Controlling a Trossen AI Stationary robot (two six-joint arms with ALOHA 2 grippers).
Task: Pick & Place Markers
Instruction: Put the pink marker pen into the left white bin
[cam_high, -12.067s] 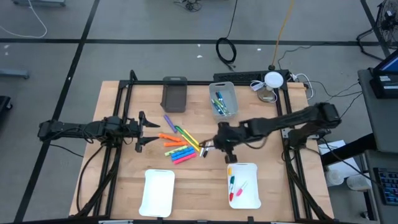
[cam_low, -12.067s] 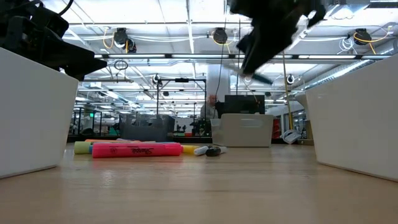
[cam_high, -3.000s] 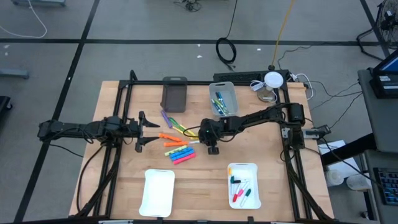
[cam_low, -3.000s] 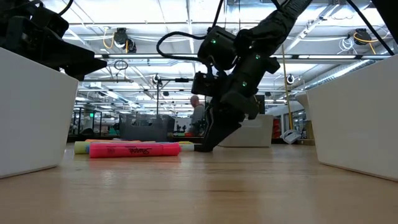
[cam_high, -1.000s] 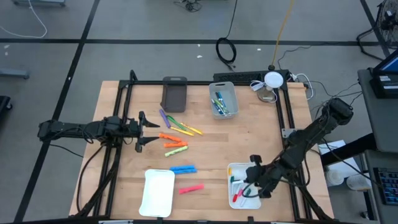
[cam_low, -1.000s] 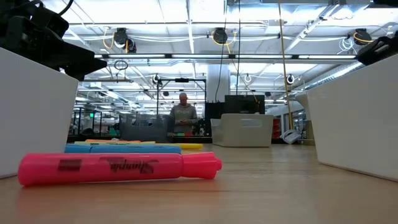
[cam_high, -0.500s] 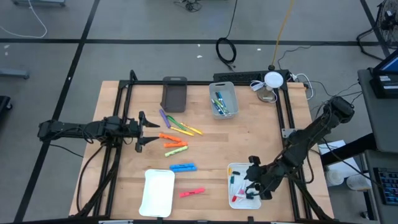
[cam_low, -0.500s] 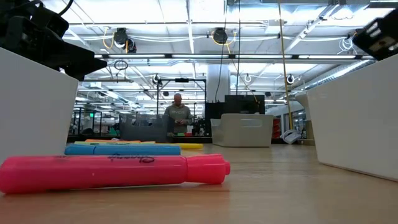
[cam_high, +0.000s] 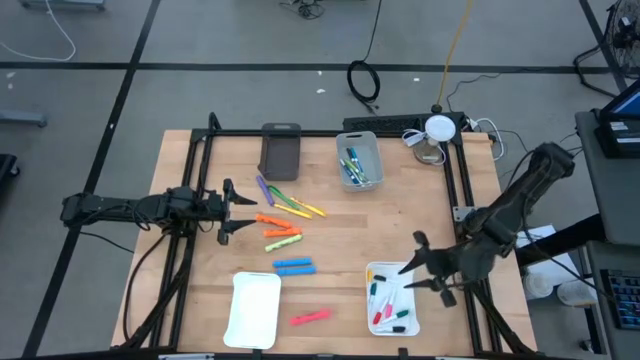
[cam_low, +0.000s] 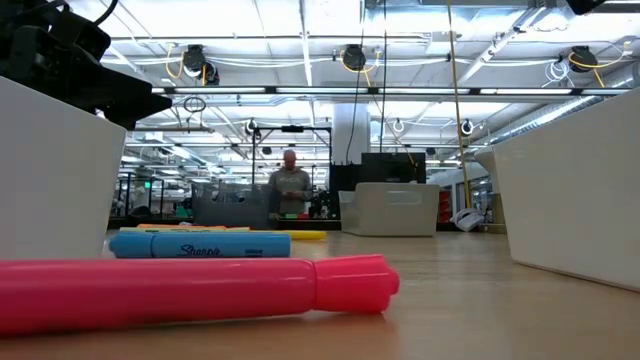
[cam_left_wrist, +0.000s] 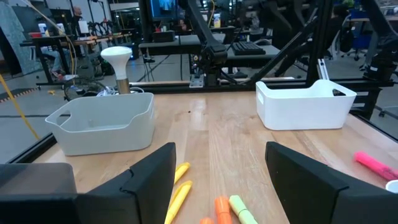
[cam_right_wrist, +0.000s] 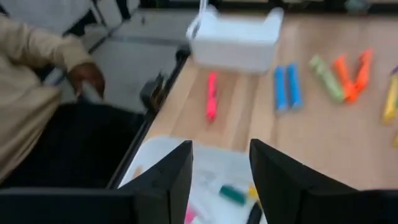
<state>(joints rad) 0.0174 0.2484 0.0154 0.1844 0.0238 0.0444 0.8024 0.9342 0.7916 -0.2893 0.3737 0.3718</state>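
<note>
Blue markers (cam_high: 293, 267), two, lie side by side; one pink marker (cam_high: 310, 317) lies apart.

We see even, bright light from ceiling strip lamps (cam_low: 300, 40) giving only faint shadows on the worktop (cam_high: 340, 240) (no harsh glare), while the right wrist view is motion-blurred and the nearest pink marker (cam_low: 200, 290) lies soft, out of focus.

Glossy plastic markers (cam_high: 293, 267) lie on matt wooden table (cam_high: 330, 230).
</note>
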